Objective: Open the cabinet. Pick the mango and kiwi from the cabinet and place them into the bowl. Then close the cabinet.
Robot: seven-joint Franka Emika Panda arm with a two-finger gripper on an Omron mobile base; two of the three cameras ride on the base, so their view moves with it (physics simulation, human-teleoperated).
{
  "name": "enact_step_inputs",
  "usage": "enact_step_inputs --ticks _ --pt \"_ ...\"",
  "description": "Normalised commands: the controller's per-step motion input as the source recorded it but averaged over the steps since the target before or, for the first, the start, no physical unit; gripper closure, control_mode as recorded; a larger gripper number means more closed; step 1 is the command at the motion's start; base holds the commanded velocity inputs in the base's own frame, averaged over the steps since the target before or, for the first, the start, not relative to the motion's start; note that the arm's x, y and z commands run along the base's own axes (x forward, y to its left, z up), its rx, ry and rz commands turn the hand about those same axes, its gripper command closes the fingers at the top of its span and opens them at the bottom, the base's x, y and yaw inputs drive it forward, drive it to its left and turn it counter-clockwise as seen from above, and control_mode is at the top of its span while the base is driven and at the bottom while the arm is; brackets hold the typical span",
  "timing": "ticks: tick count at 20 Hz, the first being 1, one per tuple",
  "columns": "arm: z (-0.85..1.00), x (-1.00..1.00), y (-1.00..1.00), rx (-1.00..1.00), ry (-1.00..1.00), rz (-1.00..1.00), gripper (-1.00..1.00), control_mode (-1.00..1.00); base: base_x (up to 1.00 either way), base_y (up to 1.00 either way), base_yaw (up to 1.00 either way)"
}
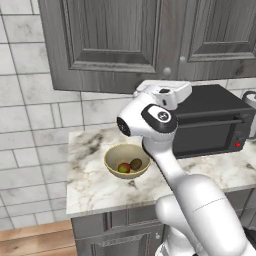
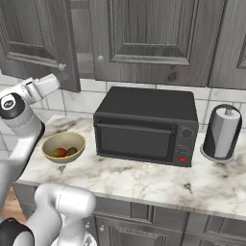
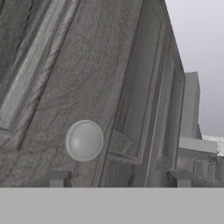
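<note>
The dark grey cabinet (image 1: 107, 45) hangs above the counter. Its left door (image 2: 43, 43) stands slightly ajar in the right base view, with a dark gap beside it. In the hand view my gripper (image 3: 119, 179) is open and close to that door. The round grey knob (image 3: 84, 140) sits just above my left fingertip (image 3: 59, 178), and the door's edge lies between the tips. Nothing is held. The tan bowl (image 1: 111, 156) rests on the counter below, with the red and green mango (image 1: 123, 167) and the brown kiwi (image 1: 136, 163) inside it.
A black toaster oven (image 2: 144, 127) stands right of the bowl on the marble counter (image 2: 144, 180). A paper towel roll (image 2: 222, 132) is at the far right. The second cabinet door (image 2: 149, 38) is shut above the oven. My arm's elbow (image 1: 150, 120) is raised beside the bowl.
</note>
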Motion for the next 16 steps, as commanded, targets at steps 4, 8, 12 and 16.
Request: enact_step_inputs --ticks 4,8,12,16 --pt "-0.04 0.38 -0.12 0.00 0.01 0.05 -1.00 -1.00 0.00 0.00 0.00" --pt "0.00 0.32 -0.15 0.02 0.06 0.07 -1.00 -1.00 0.00 0.00 0.00" --pt "0.00 0.32 -0.14 0.05 0.10 0.07 -1.00 -1.00 0.00 0.00 0.00" --pt "0.00 0.29 -0.13 0.06 0.11 0.07 -1.00 -1.00 0.00 0.00 0.00"
